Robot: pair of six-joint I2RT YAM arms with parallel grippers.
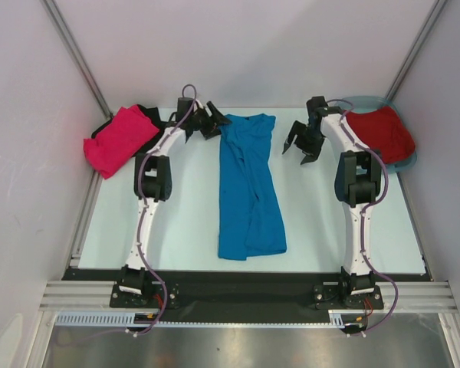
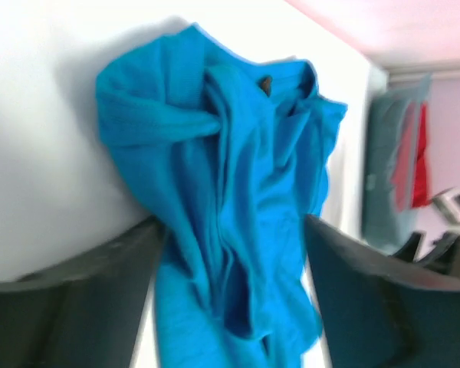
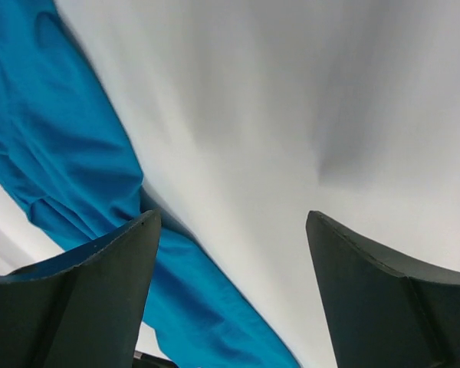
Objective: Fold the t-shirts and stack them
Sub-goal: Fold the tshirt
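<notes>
A bright blue t-shirt (image 1: pixel 247 188) lies down the middle of the table as a long, rumpled strip, collar end at the back. My left gripper (image 1: pixel 212 123) hovers at its back left corner. In the left wrist view the blue t-shirt (image 2: pixel 230 192) lies bunched below the left gripper (image 2: pixel 230 307), whose jaws stand wide apart and open. My right gripper (image 1: pixel 300 146) hangs open to the right of the shirt, over bare table. Its wrist view has the blue t-shirt (image 3: pixel 69 169) off to its left and nothing between the fingers of the right gripper (image 3: pixel 234 299). A hot pink t-shirt (image 1: pixel 121 139) lies on a black one (image 1: pixel 149 115) at the back left.
A teal tub (image 1: pixel 408 162) at the back right corner holds a dark red t-shirt (image 1: pixel 379 132); in the left wrist view the tub (image 2: pixel 385 180) appears blurred. White walls and metal posts close in the table on three sides.
</notes>
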